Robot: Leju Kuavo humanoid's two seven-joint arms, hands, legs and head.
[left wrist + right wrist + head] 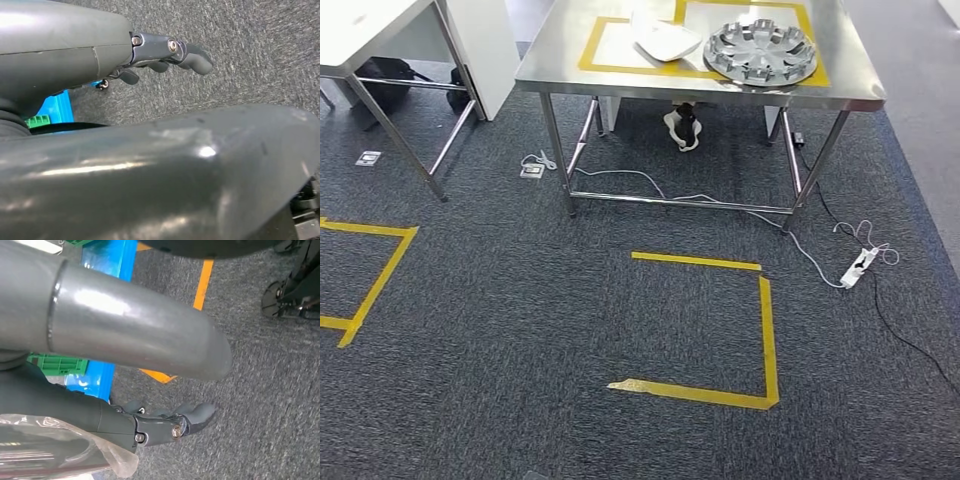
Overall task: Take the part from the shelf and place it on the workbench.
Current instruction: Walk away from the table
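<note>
One steel surface (569, 62) stands on the far side of the carpet, carrying two parts: one silver wheel cover (760, 50) at right and one white moulded piece (666, 40) just left of it. A second, white surface (350, 30) shows at the far left corner. Three yellow tape outlines are visible: one on the steel top (592, 52), one near centre floor (768, 330), one at left (380, 275). One white power strip (857, 268) lies on the floor at right.
</note>
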